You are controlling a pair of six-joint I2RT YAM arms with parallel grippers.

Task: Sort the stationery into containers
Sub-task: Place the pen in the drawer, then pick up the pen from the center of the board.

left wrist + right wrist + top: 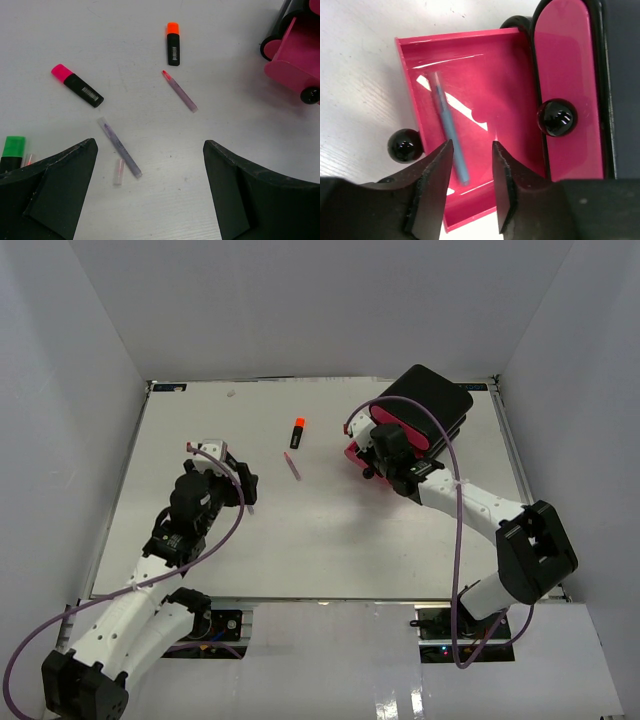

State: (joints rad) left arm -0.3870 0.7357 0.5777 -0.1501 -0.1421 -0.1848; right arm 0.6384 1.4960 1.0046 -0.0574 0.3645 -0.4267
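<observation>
The black drawer box (428,400) stands at the back right, its lowest pink drawer (485,65) pulled open. A thin blue pen (449,130) lies in that drawer. My right gripper (471,146) hovers over the open drawer, jaws a little apart and empty. On the table lie an orange-capped highlighter (173,44), a pink-capped highlighter (76,85), a green-capped highlighter (12,151), a purple pen with a pink tip (179,91), a second purple pen (120,147) and a small pink cap (118,171). My left gripper (150,145) is wide open above them, holding nothing.
The open drawer's black knob (404,145) sticks out toward the table. The shut drawer above has its own knob (557,117). White walls enclose the table on three sides. My right arm's cable (455,490) loops beside the box.
</observation>
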